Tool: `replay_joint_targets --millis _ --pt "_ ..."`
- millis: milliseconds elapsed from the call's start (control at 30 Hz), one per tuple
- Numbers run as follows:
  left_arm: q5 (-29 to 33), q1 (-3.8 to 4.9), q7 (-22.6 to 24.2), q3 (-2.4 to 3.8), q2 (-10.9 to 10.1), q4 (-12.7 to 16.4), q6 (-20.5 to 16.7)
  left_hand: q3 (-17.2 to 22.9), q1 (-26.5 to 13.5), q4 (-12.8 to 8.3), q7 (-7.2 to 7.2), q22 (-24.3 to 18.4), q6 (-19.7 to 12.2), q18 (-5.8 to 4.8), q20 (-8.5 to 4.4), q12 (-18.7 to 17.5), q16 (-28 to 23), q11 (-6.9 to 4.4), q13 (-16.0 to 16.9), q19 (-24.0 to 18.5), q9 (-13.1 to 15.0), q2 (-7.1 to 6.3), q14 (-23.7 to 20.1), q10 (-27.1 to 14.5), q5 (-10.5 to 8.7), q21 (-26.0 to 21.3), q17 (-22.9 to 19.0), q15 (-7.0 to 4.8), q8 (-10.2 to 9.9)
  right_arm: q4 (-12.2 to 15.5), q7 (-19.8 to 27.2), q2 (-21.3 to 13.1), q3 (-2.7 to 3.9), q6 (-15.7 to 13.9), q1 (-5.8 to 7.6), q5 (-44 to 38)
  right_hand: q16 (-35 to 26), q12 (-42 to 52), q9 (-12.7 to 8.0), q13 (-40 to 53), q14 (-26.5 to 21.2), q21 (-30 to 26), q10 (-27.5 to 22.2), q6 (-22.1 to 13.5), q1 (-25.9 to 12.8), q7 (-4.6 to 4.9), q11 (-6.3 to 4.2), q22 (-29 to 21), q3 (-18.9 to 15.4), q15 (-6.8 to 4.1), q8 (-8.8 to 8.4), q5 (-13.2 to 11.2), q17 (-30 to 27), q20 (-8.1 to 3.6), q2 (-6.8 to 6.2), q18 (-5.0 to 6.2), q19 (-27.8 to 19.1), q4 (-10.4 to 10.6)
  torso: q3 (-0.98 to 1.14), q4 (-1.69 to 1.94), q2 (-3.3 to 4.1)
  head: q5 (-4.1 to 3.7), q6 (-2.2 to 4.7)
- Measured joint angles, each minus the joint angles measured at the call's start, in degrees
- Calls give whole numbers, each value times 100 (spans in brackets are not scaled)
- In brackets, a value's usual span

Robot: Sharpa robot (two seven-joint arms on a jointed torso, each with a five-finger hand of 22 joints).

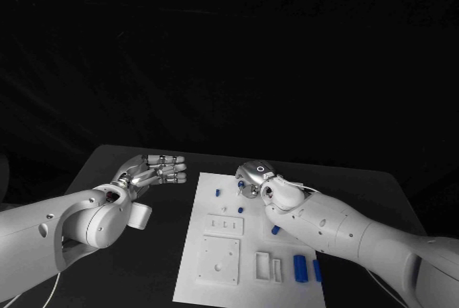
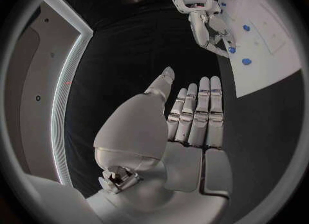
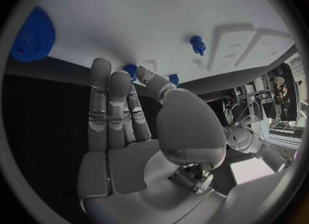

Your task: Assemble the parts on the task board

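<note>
The white task board (image 1: pixel 222 281) lies in the middle of the table. Blue parts stand or lie on it: a small one (image 1: pixel 218 192) near its far left edge, one (image 1: pixel 240 209) beside my right hand, two long ones (image 1: pixel 299 267) at the near right. My right hand (image 1: pixel 257 178) hovers over the board's far end, fingers stretched out and holding nothing. A small blue part (image 3: pixel 131 70) sits just past its fingertips (image 3: pixel 121 80); whether they touch it is unclear. A blue gear (image 3: pixel 32 36) and a blue peg (image 3: pixel 197 44) are on the board. My left hand (image 1: pixel 158 168) hangs left of the board, fingers straight, empty.
White raised blocks and recessed plates (image 1: pixel 220 258) take up the board's near half. Black table (image 1: pixel 143 255) surrounds the board, with bare room to its left under my left arm. My right forearm (image 1: pixel 344 231) crosses the board's right edge.
</note>
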Motion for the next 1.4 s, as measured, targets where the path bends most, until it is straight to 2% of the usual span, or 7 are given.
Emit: replay_joint_targets --millis 267,467,667,833,900,1100,1400 --pt "0 0 -8 0 -28 1 2 0 0 0 -22 0 -22 0 0 0 0 -22 0 0 0 0 0 -22 0 0 0 0 0 381 35 -254 32 -51 -3 166 0 0 0 -4 9 -163 -124 -42 76 -3 40 -19 -662 33 0 45 -44 20 31 0 20 134 -1 -7 0 -13 9" --pt "0 1 -11 0 -93 25 2 0 0 0 -2 0 -41 0 0 0 0 -22 0 0 0 0 0 -22 0 0 0 0 0 946 75 -694 317 -127 0 393 -38 -1 1 -3 12 -200 386 12 64 98 -93 -28 -578 27 0 91 -54 20 19 -1 20 129 -1 -28 1 -35 54" --pt "0 1 -11 -1 -152 48 -2 -16 0 -16 -21 0 -103 0 0 0 0 -2 0 0 0 0 0 -42 0 0 0 0 0 1320 136 -1229 481 -176 -13 707 -49 56 1 85 6 -200 1302 76 -1 153 -335 -9 -459 -196 0 159 -45 -156 16 -20 13 67 15 -107 0 -42 105" --pt "0 1 -5 -1 -161 22 -5 -16 0 -16 -17 0 -106 0 0 0 0 -5 0 0 0 0 0 -46 0 0 0 0 0 1458 169 -1519 514 -130 -28 906 -117 193 1 1142 30 -200 2113 -27 83 99 -617 18 -1086 -400 0 258 40 -413 -37 -235 0 109 42 -179 -8 -41 120" --pt "0 1 -2 -1 -161 10 -5 -16 0 -16 0 0 -124 0 0 0 0 -21 0 0 0 0 0 -62 0 0 0 0 0 1489 181 -1593 520 -62 -31 981 -108 1446 2 2836 44 -158 1604 -118 206 102 -647 89 -1575 -434 31 292 178 -466 86 -314 9 196 55 -201 -13 -45 120" --pt "0 1 0 -1 -164 -8 -5 -16 0 -16 0 0 -124 1 0 0 0 -22 0 0 0 0 0 -62 0 0 0 0 0 1481 190 -1680 527 283 -66 1173 334 4430 1 5748 -90 755 939 -229 210 105 -531 892 -1841 -382 17 390 1074 -419 108 -347 9 263 83 -231 -15 -67 124" --pt "0 1 1 -5 -156 -33 -1 -16 0 -16 0 0 -123 0 0 0 0 -22 0 0 0 0 0 -61 0 0 0 0 0 1293 183 -1635 527 766 -114 1352 610 5648 1 6515 -57 1501 1067 -287 210 122 -553 1752 -1897 -350 17 458 2270 -373 108 -362 4 384 87 -240 -12 -108 104"
